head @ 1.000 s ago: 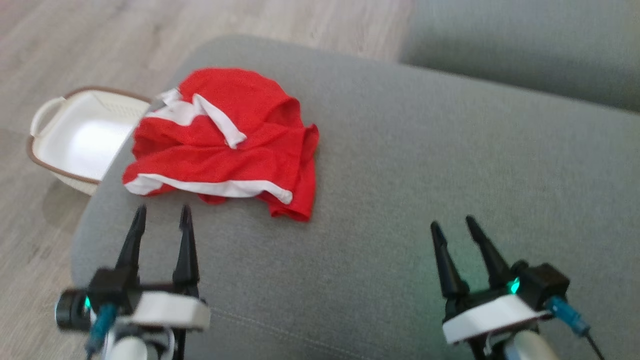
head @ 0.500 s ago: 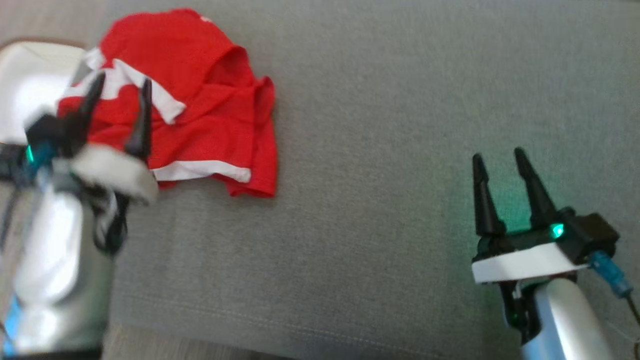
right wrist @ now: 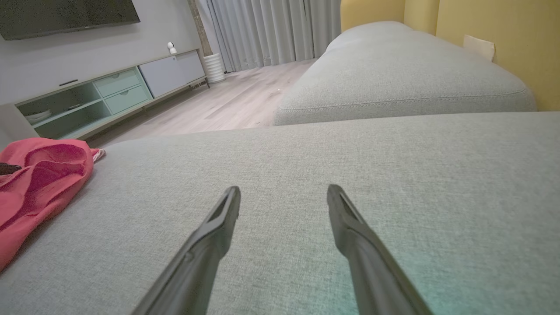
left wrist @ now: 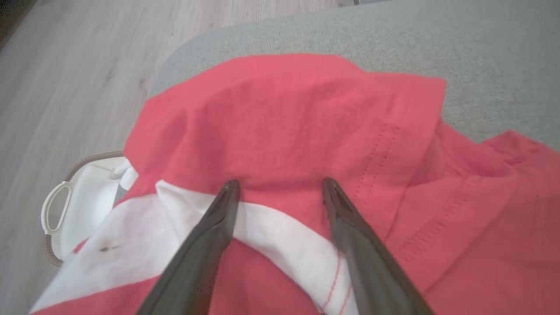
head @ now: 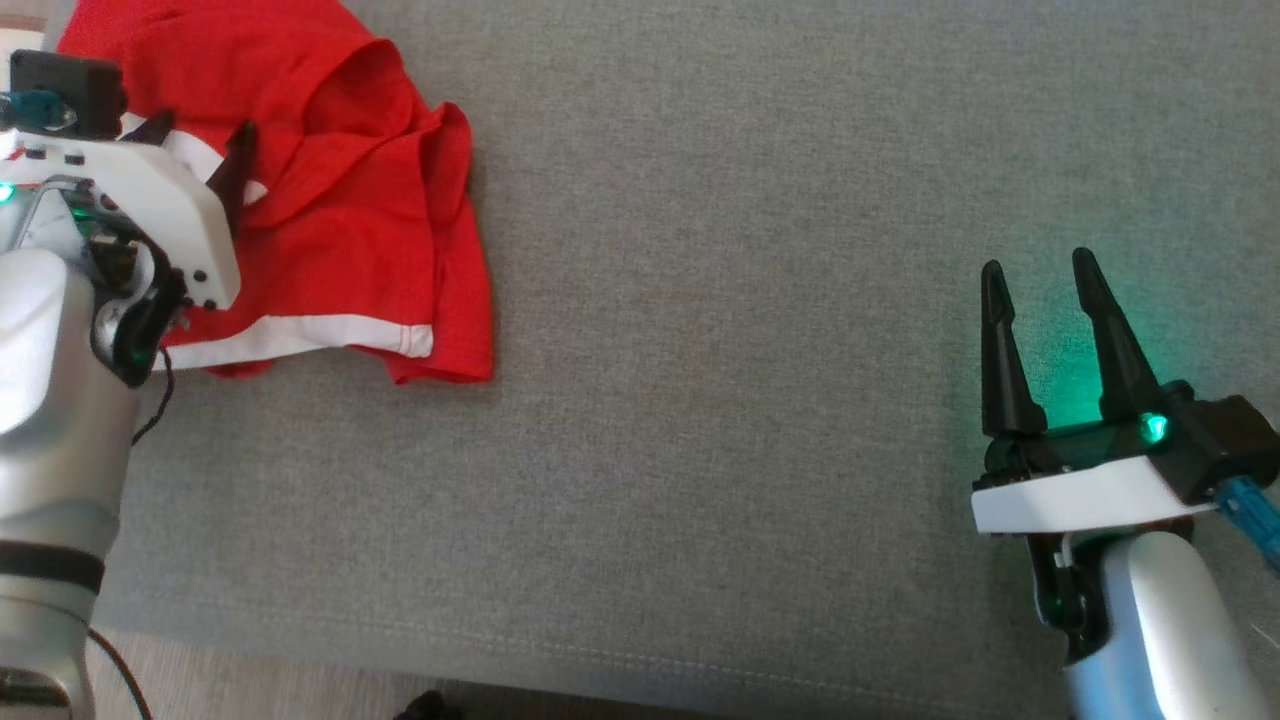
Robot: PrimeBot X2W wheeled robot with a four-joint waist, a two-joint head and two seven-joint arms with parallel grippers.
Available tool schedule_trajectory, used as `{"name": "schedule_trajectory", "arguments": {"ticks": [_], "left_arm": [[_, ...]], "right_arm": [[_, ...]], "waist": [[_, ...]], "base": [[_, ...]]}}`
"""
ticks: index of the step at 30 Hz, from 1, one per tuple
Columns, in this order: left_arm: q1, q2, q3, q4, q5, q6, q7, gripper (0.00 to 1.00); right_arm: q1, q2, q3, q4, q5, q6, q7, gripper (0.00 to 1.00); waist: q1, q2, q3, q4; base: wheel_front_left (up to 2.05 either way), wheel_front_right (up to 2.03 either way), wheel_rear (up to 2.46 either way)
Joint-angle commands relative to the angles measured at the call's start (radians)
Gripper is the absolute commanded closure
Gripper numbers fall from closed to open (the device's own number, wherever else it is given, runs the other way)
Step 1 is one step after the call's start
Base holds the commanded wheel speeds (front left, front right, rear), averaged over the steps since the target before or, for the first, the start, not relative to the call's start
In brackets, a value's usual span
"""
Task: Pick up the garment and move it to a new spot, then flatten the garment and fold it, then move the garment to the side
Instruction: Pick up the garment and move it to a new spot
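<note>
**Pick-up step, judged.** The left pincer [left wrist: 280, 186] has its fingers spread with the tips at the cloth of the crumpled red garment [head: 340, 200], which lies at ten o'clock in the head view. Nothing is gripped yet, so the next move calls for closing on a fold and lifting. The garment lies by the sofa cushion's [head: 750, 300] left edge, with a white basket [left wrist: 65, 210] on the floor beyond. Bare cushion runs toward three o'clock. The right pincer [head: 1038, 265], spread and empty, hovers at four o'clock.

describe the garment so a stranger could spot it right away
Start at the wide grey sofa cushion. Near its left end, beside a white basket on the floor, the garment lies crumpled beneath the open left pincer. It alone is bright red, trimmed with white bands.
</note>
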Motion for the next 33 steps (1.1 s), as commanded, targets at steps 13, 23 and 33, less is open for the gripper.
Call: {"name": "schedule_trajectory", "arguments": {"ticks": [13,23,33], "left_arm": [[-0.111,0.066,-0.062,0.150,-0.108,0.001,-0.016,1.00],[-0.185,0.088,-0.054,0.214,-0.128,0.009,-0.166,1.00],[-0.232,0.114,-0.043,0.178,-0.108,0.038,-0.343,1.00]], "right_arm": [[0.010,-0.004,0.034,-0.071,-0.007,-0.001,0.020,0.00],[0.008,-0.004,0.037,-0.053,0.005,-0.001,0.014,0.00],[0.019,-0.004,0.058,0.002,0.047,-0.001,-0.012,0.00]], "waist": [[-0.0002,0.0000,0.028,-0.006],[-0.0002,0.0000,-0.005,-0.002],[-0.0002,0.0000,-0.111,0.013]], "base": [[0.00,0.00,0.00],[0.00,0.00,0.00],[0.00,0.00,0.00]]}}
